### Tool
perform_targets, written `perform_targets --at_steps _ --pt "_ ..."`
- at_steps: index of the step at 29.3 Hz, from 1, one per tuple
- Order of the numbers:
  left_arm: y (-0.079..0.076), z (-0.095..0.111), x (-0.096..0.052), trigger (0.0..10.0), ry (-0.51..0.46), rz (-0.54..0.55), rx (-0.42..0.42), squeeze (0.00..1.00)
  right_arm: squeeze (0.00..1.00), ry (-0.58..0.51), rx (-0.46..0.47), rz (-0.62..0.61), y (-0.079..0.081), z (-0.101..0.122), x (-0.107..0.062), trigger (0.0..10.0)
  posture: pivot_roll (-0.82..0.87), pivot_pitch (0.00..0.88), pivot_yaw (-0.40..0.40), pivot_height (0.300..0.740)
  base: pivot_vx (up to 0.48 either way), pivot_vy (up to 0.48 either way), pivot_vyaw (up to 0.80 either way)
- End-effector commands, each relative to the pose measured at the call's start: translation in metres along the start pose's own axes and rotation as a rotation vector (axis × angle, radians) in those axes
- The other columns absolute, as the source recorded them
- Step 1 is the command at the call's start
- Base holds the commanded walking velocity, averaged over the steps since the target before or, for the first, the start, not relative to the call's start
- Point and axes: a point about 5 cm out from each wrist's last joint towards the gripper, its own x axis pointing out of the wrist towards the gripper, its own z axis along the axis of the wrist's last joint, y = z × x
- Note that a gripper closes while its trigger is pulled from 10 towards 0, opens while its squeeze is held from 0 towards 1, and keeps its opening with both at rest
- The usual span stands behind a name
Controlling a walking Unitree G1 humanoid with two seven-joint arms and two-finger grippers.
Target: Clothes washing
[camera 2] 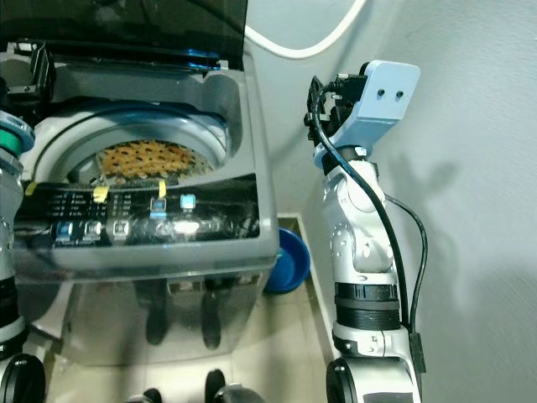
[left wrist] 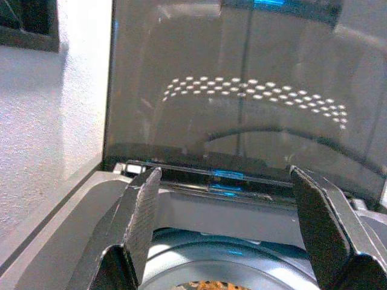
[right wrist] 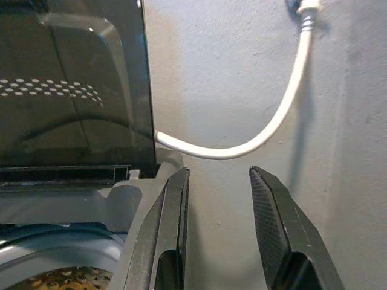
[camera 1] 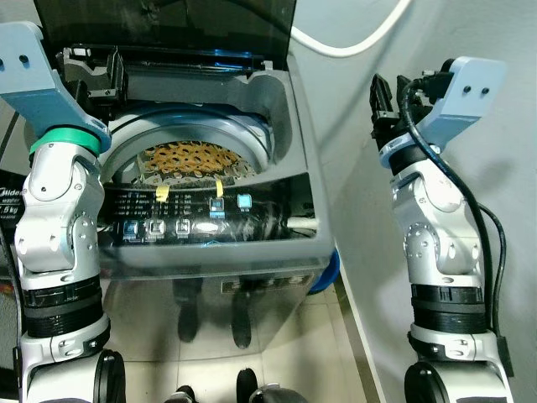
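Observation:
A grey top-loading washing machine (camera 1: 295, 180) stands in front of me with its dark tinted lid (camera 1: 168, 23) raised. Down in the drum lies an orange and yellow patterned cloth (camera 1: 189, 159). My left gripper (left wrist: 225, 175) hovers over the machine's back left corner, open wide with nothing between its fingers (camera 1: 94, 74). My right gripper (right wrist: 219, 172) is held up to the right of the machine, close to the wall and level with the lid's edge. It is open and empty, and its black fingers (camera 1: 383, 102) are clear of the washer.
The control panel (camera 1: 185, 214) with its buttons runs along the washer's front edge. A white hose (camera 1: 352, 42) loops across the grey wall behind. A blue basin (camera 2: 287, 260) sits on the floor at the machine's right. The wall stands close on my right.

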Motion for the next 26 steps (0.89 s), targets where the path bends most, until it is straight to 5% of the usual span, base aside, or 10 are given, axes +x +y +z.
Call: perform_targets --at_steps 1,22,26 --pt "-0.0032 -0.0007 -0.0017 10.0 -0.005 -0.008 0.003 0.0 0.0 0.002 -0.005 -0.017 -0.0044 -0.0001 -0.0004 10.0 0.04 0.044 -0.053 0.74 -0.349 0.0 0.0" --pt "-0.0071 -0.0005 -0.0017 10.0 -0.011 -0.01 -0.001 0.0 0.0 0.009 -0.062 0.049 0.0019 -0.0015 -0.0007 10.0 0.03 0.035 -0.06 0.74 -0.328 0.0 0.0" --pt "-0.0085 -0.0032 -0.0014 10.0 0.002 -0.009 0.0 0.0 0.0 0.015 -0.1 0.064 0.0025 -0.0032 -0.0011 10.0 0.03 0.033 -0.062 0.74 0.0 0.0 0.74"
